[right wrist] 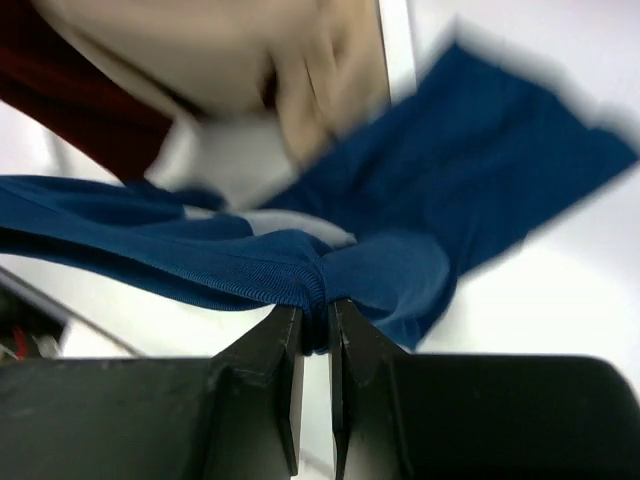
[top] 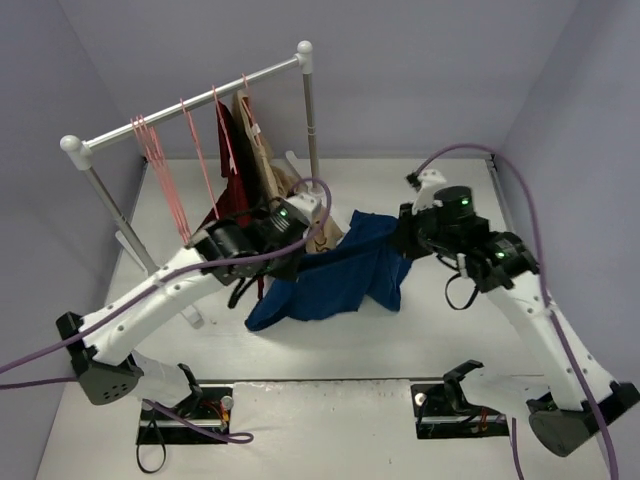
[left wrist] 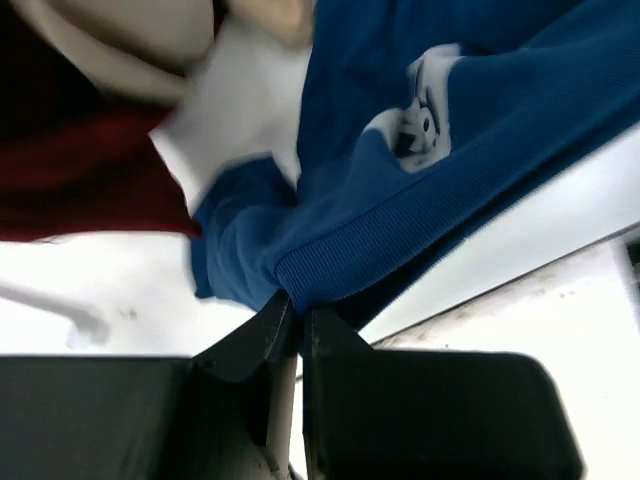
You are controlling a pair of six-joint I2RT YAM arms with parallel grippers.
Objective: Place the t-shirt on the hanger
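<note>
The navy-blue t-shirt (top: 340,270) hangs stretched between my two grippers above the table, its lower part drooping onto the surface. My left gripper (top: 303,238) is shut on the ribbed collar edge (left wrist: 400,230), with the fingertips pinched together (left wrist: 297,308). The right gripper (top: 405,238) is shut on a bunched fold of the same collar (right wrist: 316,315), and the rest of the t-shirt (right wrist: 480,190) spreads out behind it. Thin pink wire hangers (top: 155,160) hang from the rail at the back left; I cannot tell which is the hanger meant.
A white clothes rail (top: 190,108) runs from a left post to a right post (top: 310,110). A dark red garment (top: 232,180) and a beige garment (top: 262,150) hang on it, close behind the left gripper. Purple cables trail from both arms.
</note>
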